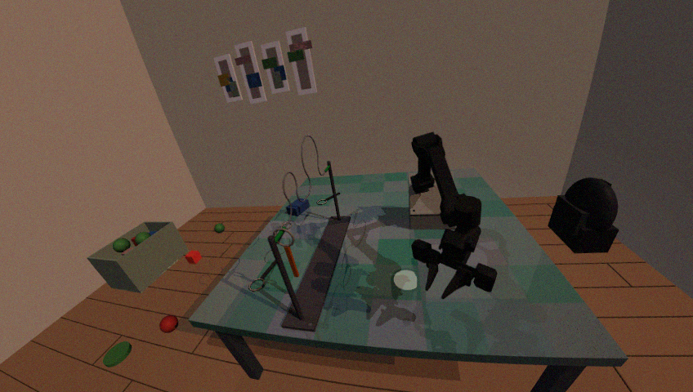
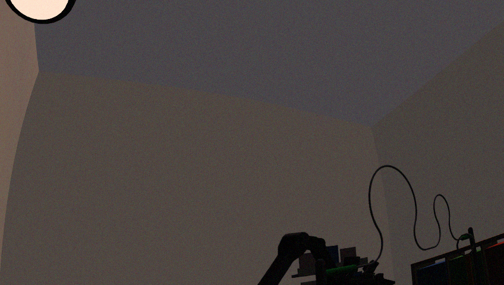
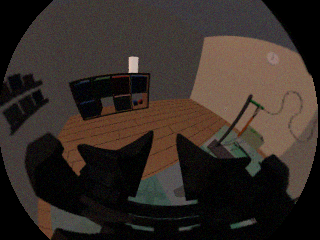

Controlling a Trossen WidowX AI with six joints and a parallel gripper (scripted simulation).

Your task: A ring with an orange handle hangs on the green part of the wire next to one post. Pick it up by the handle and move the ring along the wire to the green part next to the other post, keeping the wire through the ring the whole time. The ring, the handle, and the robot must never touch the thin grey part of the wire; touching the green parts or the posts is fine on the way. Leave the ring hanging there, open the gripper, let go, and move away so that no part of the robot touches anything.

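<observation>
The ring (image 1: 293, 240) (image 2: 457, 243) hangs around the green part (image 1: 279, 236) (image 3: 256, 105) by the near post (image 1: 284, 277) (image 3: 236, 121). Its orange handle (image 1: 292, 261) (image 3: 248, 122) points down. The thin grey wire (image 1: 308, 136) (image 2: 387, 165) (image 3: 293, 92) winds in two tall loops to the other green part (image 1: 326, 168) (image 2: 341, 269) by the far post (image 1: 333, 191). My gripper (image 1: 435, 293) (image 3: 164, 135) is partly open and empty, pointing nearly level over the table, well to the right of the ring in the top view. Its fingertips are hidden in the exterior view.
The posts stand on a dark base bar (image 1: 320, 272). Side arms with small loops (image 1: 257, 283) (image 1: 321, 201) stick out from both posts. A pale round thing (image 1: 405, 279) lies between base bar and gripper. A blue block (image 1: 297, 207) lies behind the wire.
</observation>
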